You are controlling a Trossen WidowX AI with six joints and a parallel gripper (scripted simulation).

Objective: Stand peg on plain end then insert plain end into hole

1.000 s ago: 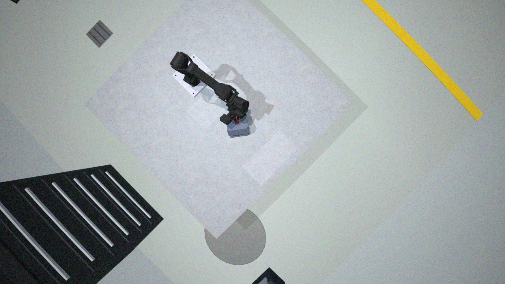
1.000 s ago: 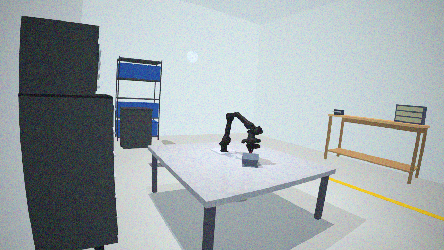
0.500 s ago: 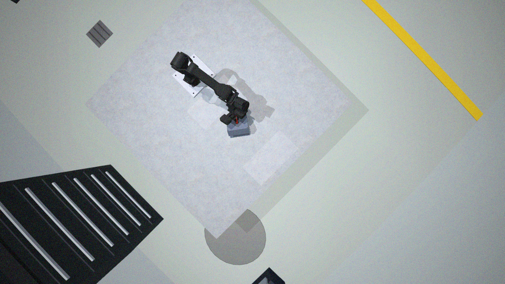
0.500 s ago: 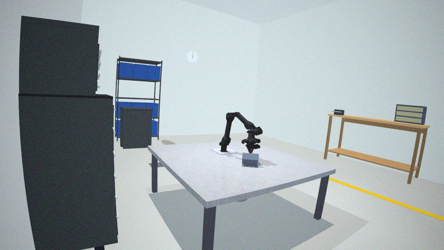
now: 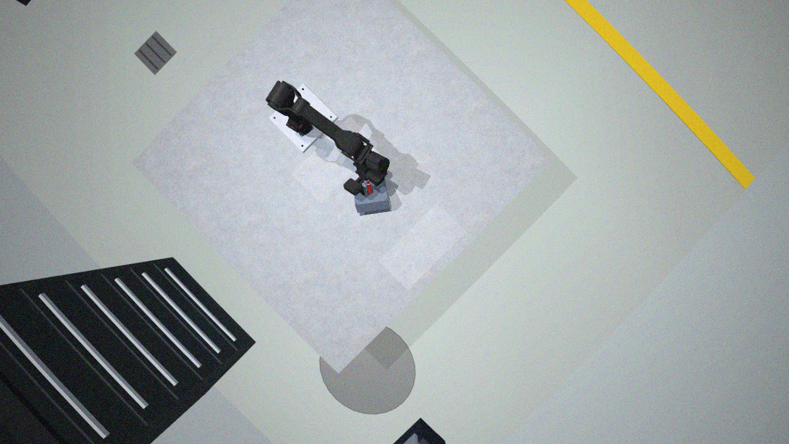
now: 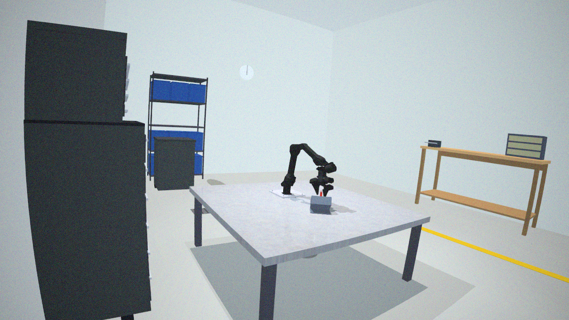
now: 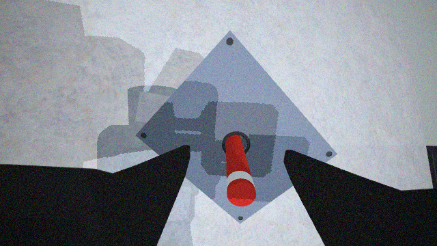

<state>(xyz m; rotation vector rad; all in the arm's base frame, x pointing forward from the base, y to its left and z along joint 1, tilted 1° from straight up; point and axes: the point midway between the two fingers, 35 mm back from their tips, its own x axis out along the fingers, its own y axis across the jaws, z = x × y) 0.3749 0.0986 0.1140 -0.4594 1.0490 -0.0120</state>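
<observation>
The red peg (image 7: pixel 237 167) (image 5: pixel 368 186) (image 6: pixel 321 194) stands with its plain end in the dark-rimmed hole (image 7: pixel 244 139) of the blue-grey sloped panel (image 7: pixel 235 78) (image 5: pixel 375 203) (image 6: pixel 320 204). Its white band (image 7: pixel 240 176) is near the free end that points at the wrist camera. My gripper (image 7: pixel 236 153) (image 5: pixel 364 185) (image 6: pixel 322 184) is open. Its two black fingers stand wide apart on either side of the peg and touch nothing. The gripper hangs just above the panel.
The panel sits on the grey table (image 6: pixel 278 230) (image 5: pixel 264 221), a short way in front of the arm's white base plate (image 5: pixel 300 140) (image 6: pixel 278 194). A black cabinet (image 6: pixel 79 178), a blue shelf rack (image 6: pixel 177 123) and a wooden bench (image 6: pixel 485 159) stand off the table.
</observation>
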